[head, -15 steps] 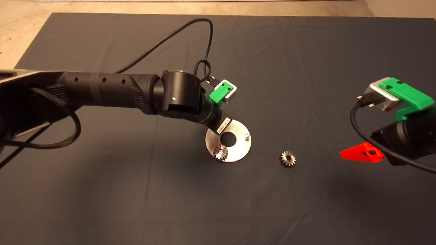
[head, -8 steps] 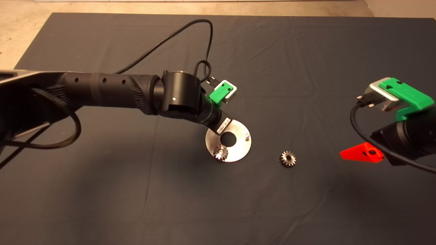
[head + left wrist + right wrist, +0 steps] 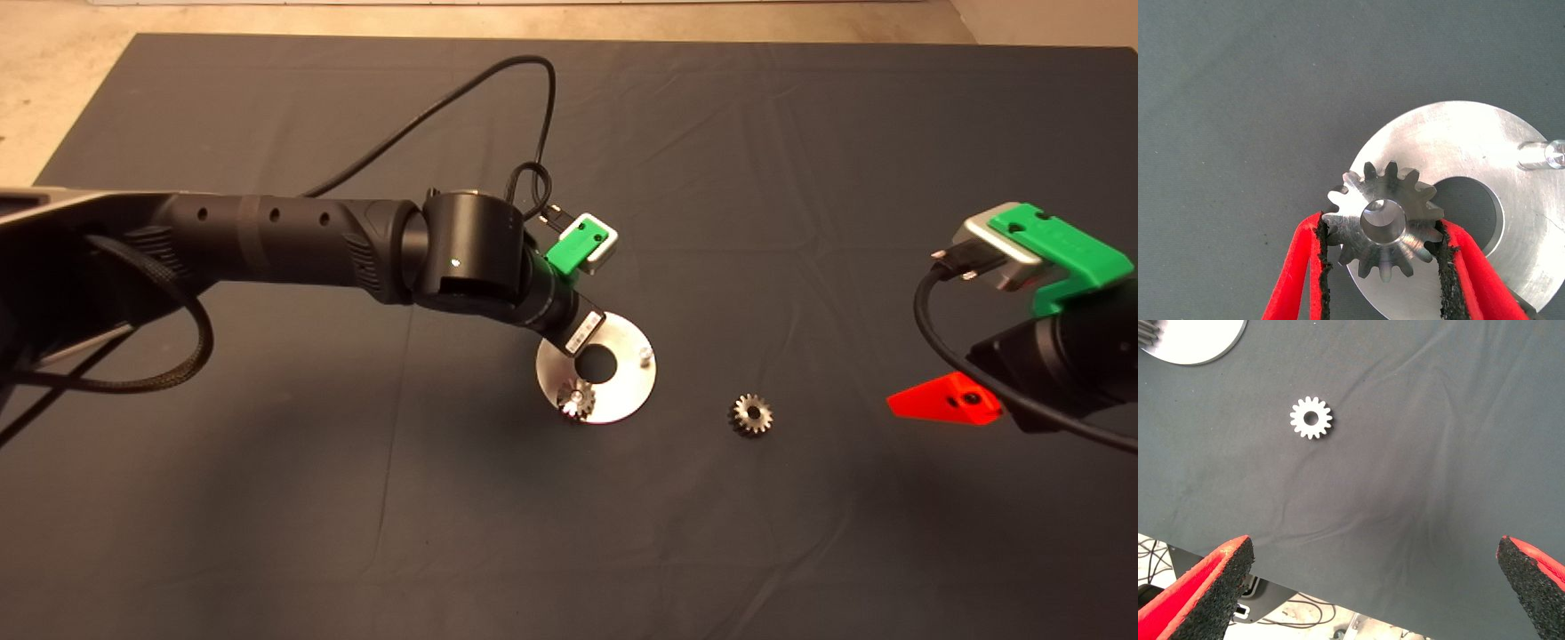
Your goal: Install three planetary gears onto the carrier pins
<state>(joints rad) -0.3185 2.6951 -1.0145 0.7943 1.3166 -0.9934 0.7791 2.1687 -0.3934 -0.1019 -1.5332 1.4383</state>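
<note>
The shiny round disc [image 3: 622,384] lies mid-mat. One planetary gear [image 3: 576,400] sits on a carrier pin at the disc's near rim. A bare carrier pin [image 3: 646,354] stands at its right side. My left arm reaches over the disc and hides its gripper in the head view. In the left wrist view the left gripper [image 3: 1381,230] is shut on a second planetary gear [image 3: 1383,223], held flat over the rim of the disc [image 3: 1458,143], with a bare pin [image 3: 1538,155] beyond. A third gear [image 3: 751,414] lies loose on the mat, also seen in the right wrist view [image 3: 1311,417]. My right gripper [image 3: 1373,550] waits open at the mat's right.
The dark mat [image 3: 267,498] has shallow creases. A black cable [image 3: 498,80] loops up from the left wrist. The mat's edge and the floor with cables [image 3: 1291,613] show past the right gripper's fingers.
The left arm has shifted very slightly; the gears, the disc and the right arm have not moved.
</note>
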